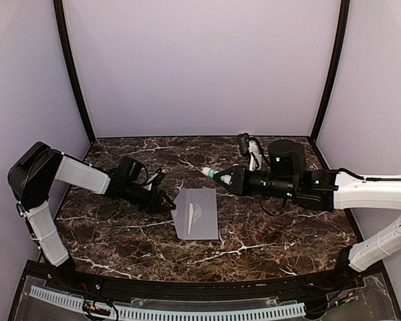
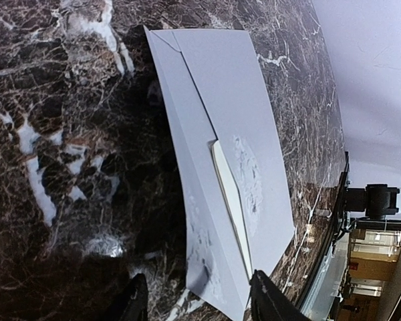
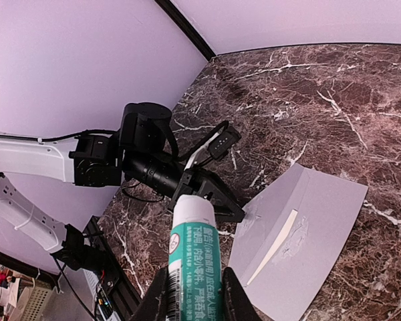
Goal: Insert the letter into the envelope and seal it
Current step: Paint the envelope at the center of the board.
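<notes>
The grey envelope [image 1: 199, 215] lies flat mid-table, also in the left wrist view [image 2: 234, 127] and the right wrist view [image 3: 314, 227]. A cream sliver of the letter [image 1: 190, 215] [image 2: 231, 200] [image 3: 275, 246] shows at the flap's seam; the rest is hidden inside. My left gripper [image 1: 166, 200] [image 2: 202, 302] sits low at the envelope's left edge, jaws apart, with the flap's near corner between them. My right gripper [image 1: 228, 178] [image 3: 190, 297] hovers behind the envelope's far right corner, shut on a teal-and-white glue stick [image 1: 210, 172] [image 3: 192, 244].
Dull smears mark the envelope beside the seam [image 2: 248, 177]. Dark marble tabletop [image 1: 120, 234] surrounds it. Lavender walls and black corner posts [image 1: 73, 73] close in the back and sides. A white perforated cable rail [image 1: 187, 311] runs along the near edge.
</notes>
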`<state>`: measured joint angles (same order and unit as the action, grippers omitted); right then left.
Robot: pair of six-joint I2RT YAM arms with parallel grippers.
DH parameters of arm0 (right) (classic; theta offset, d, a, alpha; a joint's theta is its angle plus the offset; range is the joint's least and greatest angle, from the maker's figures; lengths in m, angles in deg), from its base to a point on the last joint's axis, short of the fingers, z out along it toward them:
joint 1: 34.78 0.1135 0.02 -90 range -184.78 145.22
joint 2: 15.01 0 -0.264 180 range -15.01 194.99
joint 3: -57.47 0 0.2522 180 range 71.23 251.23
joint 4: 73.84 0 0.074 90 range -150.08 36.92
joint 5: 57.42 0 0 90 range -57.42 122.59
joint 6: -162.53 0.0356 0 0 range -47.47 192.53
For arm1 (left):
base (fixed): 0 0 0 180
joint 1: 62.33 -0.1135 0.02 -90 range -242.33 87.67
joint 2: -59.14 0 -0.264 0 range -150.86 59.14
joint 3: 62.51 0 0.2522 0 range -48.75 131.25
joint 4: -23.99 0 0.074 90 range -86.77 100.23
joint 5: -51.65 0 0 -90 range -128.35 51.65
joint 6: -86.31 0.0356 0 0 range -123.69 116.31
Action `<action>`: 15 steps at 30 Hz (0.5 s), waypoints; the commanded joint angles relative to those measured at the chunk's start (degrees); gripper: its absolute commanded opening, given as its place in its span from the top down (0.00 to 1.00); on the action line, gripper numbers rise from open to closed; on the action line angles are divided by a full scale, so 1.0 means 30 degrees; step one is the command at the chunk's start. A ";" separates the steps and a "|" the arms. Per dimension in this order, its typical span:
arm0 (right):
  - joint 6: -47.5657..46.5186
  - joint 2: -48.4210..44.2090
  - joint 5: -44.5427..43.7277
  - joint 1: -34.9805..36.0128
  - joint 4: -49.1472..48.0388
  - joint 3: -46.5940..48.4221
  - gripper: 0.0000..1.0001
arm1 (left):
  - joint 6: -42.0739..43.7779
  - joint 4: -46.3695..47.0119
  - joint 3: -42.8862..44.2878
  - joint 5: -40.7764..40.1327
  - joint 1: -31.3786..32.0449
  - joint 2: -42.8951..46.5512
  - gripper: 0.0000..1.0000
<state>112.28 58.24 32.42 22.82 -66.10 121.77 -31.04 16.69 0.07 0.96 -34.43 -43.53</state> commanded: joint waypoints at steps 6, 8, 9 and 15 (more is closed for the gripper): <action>0.0279 0.0115 -0.0253 -0.0089 -0.0629 0.0087 0.94 | 0.0115 0.0303 0.1001 0.1099 -0.0027 -0.0817 0.58; 0.0305 0.0060 -0.0318 -0.0084 -0.0579 0.0058 0.94 | 0.0024 0.0494 0.0989 0.1347 -0.0018 -0.1013 0.60; 0.0325 0.0032 -0.0351 -0.0087 -0.0532 0.0056 0.94 | 0.0030 0.0516 0.1021 0.1387 -0.0014 -0.1090 0.61; 0.0407 0.0194 -0.0192 -0.0071 -0.0606 -0.0068 0.94 | 0.0110 0.0281 0.1434 0.1605 0.0066 -0.1786 0.68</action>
<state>112.91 58.44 32.33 22.82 -66.10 121.77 -31.17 17.71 2.99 4.07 -34.43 -48.30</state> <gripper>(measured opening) 0.197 0.347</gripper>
